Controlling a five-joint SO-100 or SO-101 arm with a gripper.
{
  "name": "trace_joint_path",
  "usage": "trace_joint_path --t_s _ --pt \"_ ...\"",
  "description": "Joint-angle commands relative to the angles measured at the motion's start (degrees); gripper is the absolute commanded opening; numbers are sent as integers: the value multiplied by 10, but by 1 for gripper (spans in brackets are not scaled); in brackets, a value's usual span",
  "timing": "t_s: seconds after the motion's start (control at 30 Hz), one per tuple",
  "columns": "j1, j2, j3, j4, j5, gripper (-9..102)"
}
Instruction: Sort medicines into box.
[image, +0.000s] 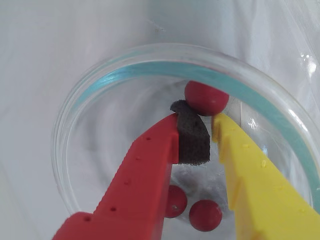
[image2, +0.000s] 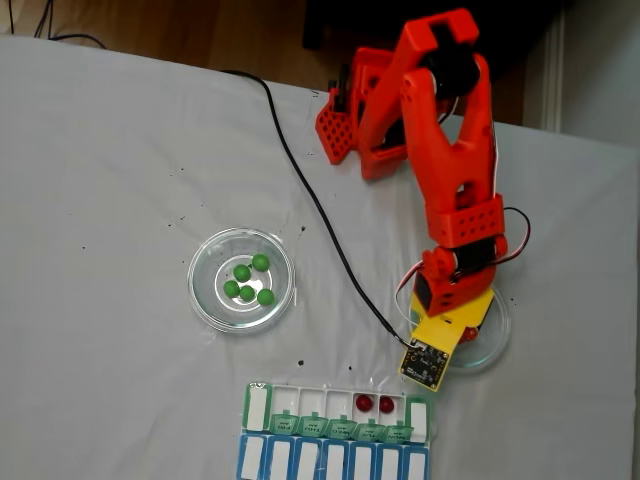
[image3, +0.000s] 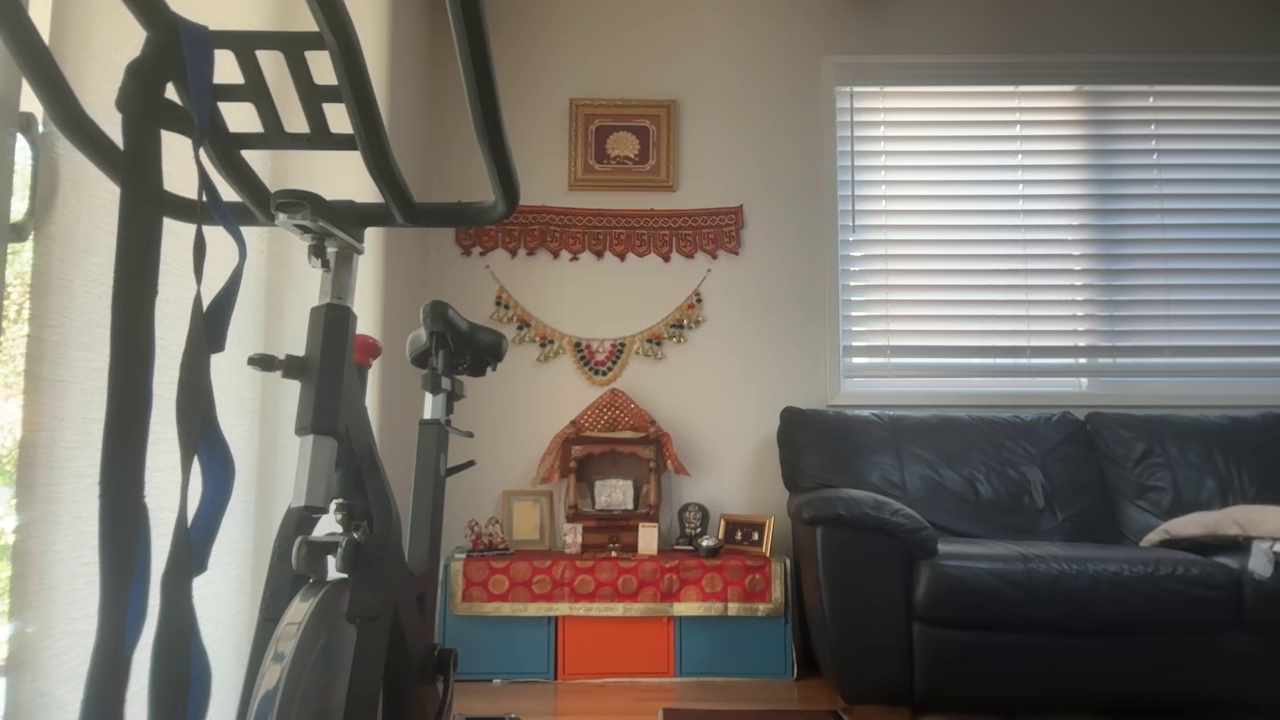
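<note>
In the wrist view my gripper (image: 196, 116) reaches down into a round glass dish (image: 90, 95). Its red finger carries a dark foam pad (image: 194, 142), and the yellow finger (image: 250, 170) stands a thin slit away from it. One dark red medicine ball (image: 206, 96) lies just past the fingertips and touches both, not between them. Two more red balls (image: 205, 215) lie on the dish floor under the fingers. In the fixed view the box (image2: 310, 400) has two red balls (image2: 375, 404) in two neighbouring compartments, one in each. Several green balls (image2: 248, 280) sit in the left dish (image2: 200, 262).
In the fixed view the orange arm (image2: 455, 170) leans over the right dish (image2: 495, 345). A black cable (image2: 310, 200) crosses the white cloth toward it. A blue-lidded organiser row (image2: 330, 462) lies against the box at the near edge. The other view looks at a room with a sofa (image3: 1030, 550).
</note>
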Motion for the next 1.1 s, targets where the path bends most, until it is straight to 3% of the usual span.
trace_joint_path --t_s 0.0,0.3,1.07 --pt "11 42 -3 -7 2 2" --pt "11 43 -1 -7 -2 16" --pt "11 45 4 -14 -5 16"
